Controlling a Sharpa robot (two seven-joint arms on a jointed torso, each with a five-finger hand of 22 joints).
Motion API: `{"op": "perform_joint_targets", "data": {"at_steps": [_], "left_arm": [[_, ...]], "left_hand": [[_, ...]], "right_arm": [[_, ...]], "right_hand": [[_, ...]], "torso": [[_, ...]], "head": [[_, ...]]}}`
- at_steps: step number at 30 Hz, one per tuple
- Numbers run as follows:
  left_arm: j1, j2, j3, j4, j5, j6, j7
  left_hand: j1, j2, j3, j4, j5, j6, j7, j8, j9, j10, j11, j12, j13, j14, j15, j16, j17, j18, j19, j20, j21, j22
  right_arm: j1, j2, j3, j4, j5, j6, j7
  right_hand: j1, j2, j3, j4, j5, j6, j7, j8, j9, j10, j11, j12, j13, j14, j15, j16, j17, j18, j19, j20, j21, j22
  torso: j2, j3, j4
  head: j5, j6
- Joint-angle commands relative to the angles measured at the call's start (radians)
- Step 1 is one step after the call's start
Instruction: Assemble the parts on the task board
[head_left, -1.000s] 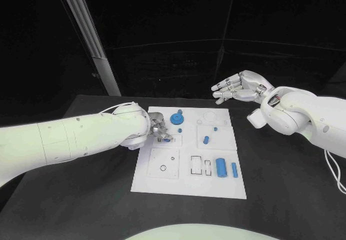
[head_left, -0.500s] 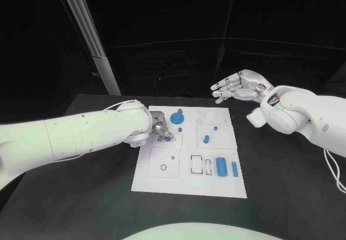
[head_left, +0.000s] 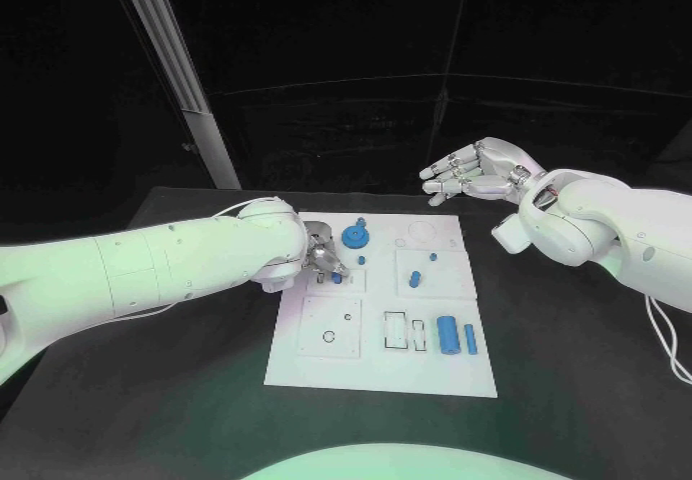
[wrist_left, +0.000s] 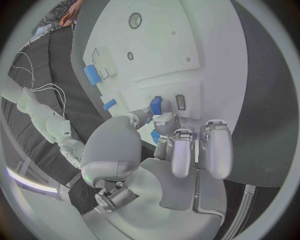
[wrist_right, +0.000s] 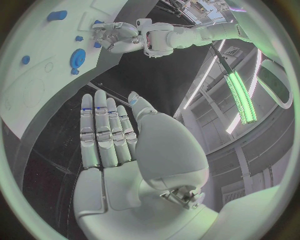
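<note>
The white task board (head_left: 378, 352) lies mid-table. My left hand (head_left: 319, 256) hovers low over its upper-left section and pinches a small blue part (wrist_left: 155, 105) between thumb and a finger, right beside a small rectangular slot (wrist_left: 180, 102). A blue gear (head_left: 355, 237) stands just behind that hand. A blue peg (head_left: 411, 278) sits in the upper-right section. A blue cylinder (head_left: 446, 334) and a thin blue bar (head_left: 470, 338) lie at the lower right. My right hand (head_left: 469, 170) is raised beyond the board's far right corner, fingers straight and holding nothing.
A slanted metal post (head_left: 188, 95) rises behind the table's left side. Bare black table (head_left: 577, 380) surrounds the board. From the right wrist view the board (wrist_right: 37, 65) and my left hand (wrist_right: 119, 34) lie far off.
My left forearm has shifted slightly while the hand stays over the same section with the blue part. The right hand has barely moved.
</note>
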Motion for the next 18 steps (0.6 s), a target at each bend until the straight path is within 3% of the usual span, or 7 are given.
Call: {"op": "perform_joint_targets", "data": {"at_steps": [1, 13, 18], "left_arm": [[-0.004, 0.003, -0.004, -0.002, 0.008, 0.034, -0.007], [-0.004, 0.0, -0.004, -0.002, 0.008, 0.005, -0.011], [-0.004, -0.005, -0.004, 0.0, 0.008, -0.014, -0.01]], "left_hand": [[-0.026, -0.004, -0.019, 0.024, 0.003, 0.008, -0.002, 0.005, 0.002, 0.008, 0.002, 0.007, 0.002, 0.104, -0.006, 0.003, 0.263, -0.018, 0.03, -0.01, 0.001, 0.053], [-0.121, -0.037, -0.131, 0.09, 0.002, 0.023, -0.004, 0.005, 0.01, 0.013, 0.0, 0.017, 0.008, 0.104, -0.009, 0.003, 0.263, -0.019, 0.034, -0.012, 0.006, 0.063], [-0.154, -0.055, -0.208, 0.128, 0.002, 0.027, -0.008, 0.006, 0.015, 0.015, -0.003, 0.023, 0.011, 0.104, -0.011, 0.003, 0.263, -0.02, 0.035, -0.014, 0.008, 0.068]], "right_arm": [[0.002, 0.001, 0.001, -0.001, 0.0, 0.011, 0.006], [0.002, 0.003, 0.001, -0.002, 0.0, 0.012, 0.007], [0.002, 0.004, 0.001, -0.005, 0.0, 0.012, 0.008]], "right_hand": [[-0.006, -0.003, 0.006, 0.0, 0.004, -0.005, 0.001, -0.002, -0.001, 0.0, 0.006, -0.007, -0.001, 0.002, 0.004, -0.006, -0.001, 0.005, 0.005, -0.001, -0.007, -0.001], [-0.012, -0.004, 0.006, 0.001, 0.004, -0.008, 0.003, -0.003, -0.001, -0.003, 0.007, -0.009, -0.001, -0.001, 0.006, -0.008, -0.003, 0.004, 0.004, 0.001, -0.011, -0.002], [-0.013, -0.004, 0.007, 0.001, 0.004, -0.009, 0.003, -0.004, -0.001, -0.004, 0.008, -0.009, -0.001, -0.002, 0.006, -0.008, -0.003, 0.004, 0.003, 0.001, -0.012, -0.002]], "torso": [[0.0, -0.0005, 0.0013], [-0.001, -0.001, 0.0012], [-0.001, -0.0015, 0.0022]], "head": [[-0.001, 0.001], [-0.003, 0.0], [-0.004, 0.0]]}}
